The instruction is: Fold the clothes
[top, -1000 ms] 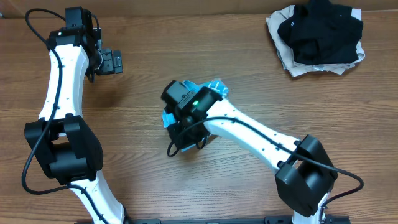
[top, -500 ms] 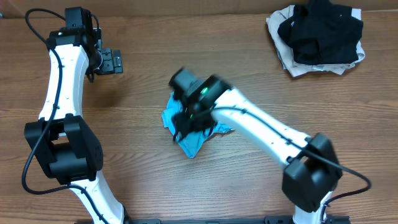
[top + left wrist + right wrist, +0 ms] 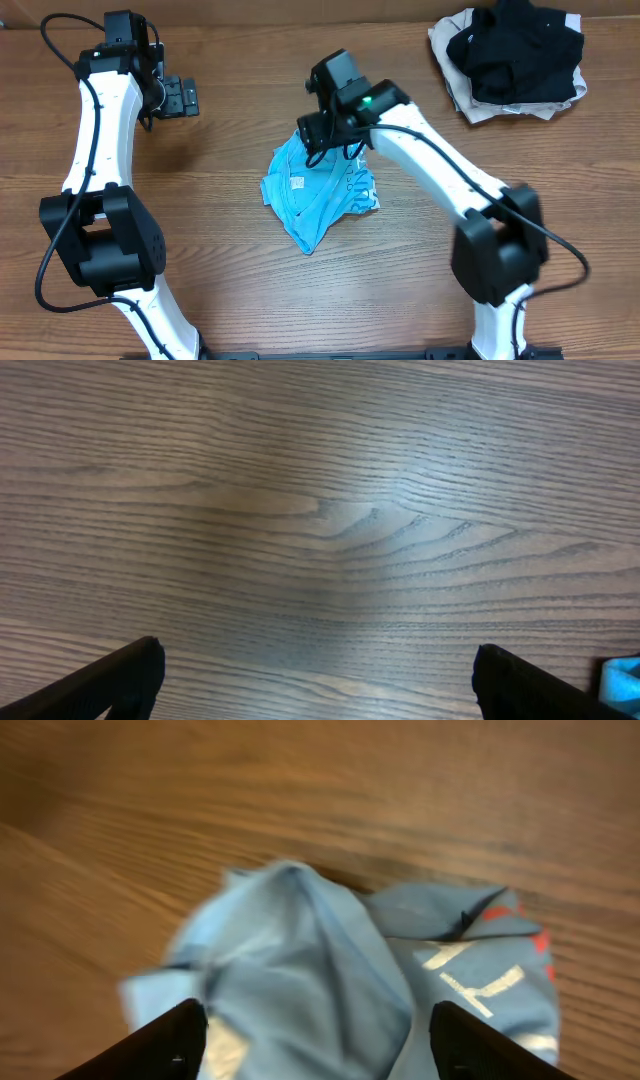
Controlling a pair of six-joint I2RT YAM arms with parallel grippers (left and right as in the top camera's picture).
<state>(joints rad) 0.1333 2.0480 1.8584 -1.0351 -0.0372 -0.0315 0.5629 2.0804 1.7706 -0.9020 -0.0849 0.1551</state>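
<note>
Our right gripper [image 3: 320, 1038] hangs partly open over the crumpled blue T-shirt [image 3: 315, 195]. The left gripper [image 3: 315, 682] is spread wide, above the wooden table [image 3: 320, 510].

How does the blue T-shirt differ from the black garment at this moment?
The blue T-shirt lies directly on the table, near its middle; the black garment sits at the far right corner atop a beige garment. The blue T-shirt shows printed lettering; the black garment shows none. Both are crumpled, not folded.
</note>
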